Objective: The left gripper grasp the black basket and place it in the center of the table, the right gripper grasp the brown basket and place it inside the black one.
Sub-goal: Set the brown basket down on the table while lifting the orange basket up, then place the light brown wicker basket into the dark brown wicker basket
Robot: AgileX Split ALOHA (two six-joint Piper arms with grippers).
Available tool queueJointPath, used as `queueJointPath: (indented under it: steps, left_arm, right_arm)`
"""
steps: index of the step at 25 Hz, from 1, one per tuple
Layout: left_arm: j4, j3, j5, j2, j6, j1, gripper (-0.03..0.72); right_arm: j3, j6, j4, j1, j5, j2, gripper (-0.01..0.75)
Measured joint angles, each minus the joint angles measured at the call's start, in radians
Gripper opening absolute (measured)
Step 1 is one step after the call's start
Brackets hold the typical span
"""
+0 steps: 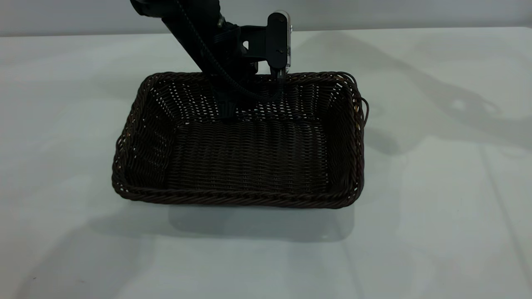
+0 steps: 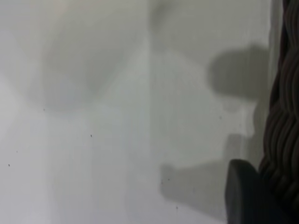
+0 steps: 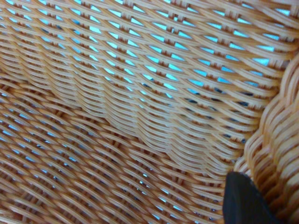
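Observation:
The black basket (image 1: 249, 158) rests on the table (image 1: 436, 207) near its middle. My left gripper (image 1: 253, 93) is at the basket's far wall. One finger is inside the basket and the clear-edged finger (image 1: 279, 45) is outside, with a narrow gap between them, so it is only a little open. In the left wrist view one dark finger (image 2: 243, 196) stands beside the braided rim (image 2: 282, 116). The right gripper is out of the exterior view. Its wrist view shows one black fingertip (image 3: 243, 200) against the rim of the brown basket (image 3: 140, 93), which fills the view with light coming through the weave.
Bare white tabletop (image 1: 62, 124) lies all round the black basket. Arm shadows fall across the table at the right (image 1: 457, 108). The table's far edge runs along the top of the exterior view.

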Motion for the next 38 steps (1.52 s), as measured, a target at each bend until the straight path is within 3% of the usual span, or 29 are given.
queueJointPath:
  steps: [6,10,17,24,33,38]
  left_arm:
    - [-0.065,0.000,-0.024,-0.015,-0.001,-0.001,0.429]
    - [-0.082,0.001,0.043,-0.080,-0.009,-0.001,0.523]
    - [-0.077,0.001,0.363,-0.325,-0.049,0.005,0.503]
    - [-0.022,0.001,0.564,-0.667,-0.114,0.049,0.454]
    - [0.027,0.001,0.565,-1.017,-0.229,0.101,0.435]
    - [0.026,0.001,0.608,-1.078,-0.286,0.101,0.435]
  right_arm:
    - [0.000,0.003,-0.004,0.000,0.002,0.000,0.119]
    - [0.000,0.003,-0.007,-0.009,0.006,0.000,0.119]
    - [0.000,0.027,-0.011,-0.020,-0.032,0.000,0.119]
    - [-0.005,0.083,-0.125,0.026,-0.032,0.001,0.120]
    - [-0.006,0.137,-0.466,0.388,-0.042,0.005,0.120]
    - [-0.007,0.185,-0.546,0.473,-0.095,0.057,0.120]
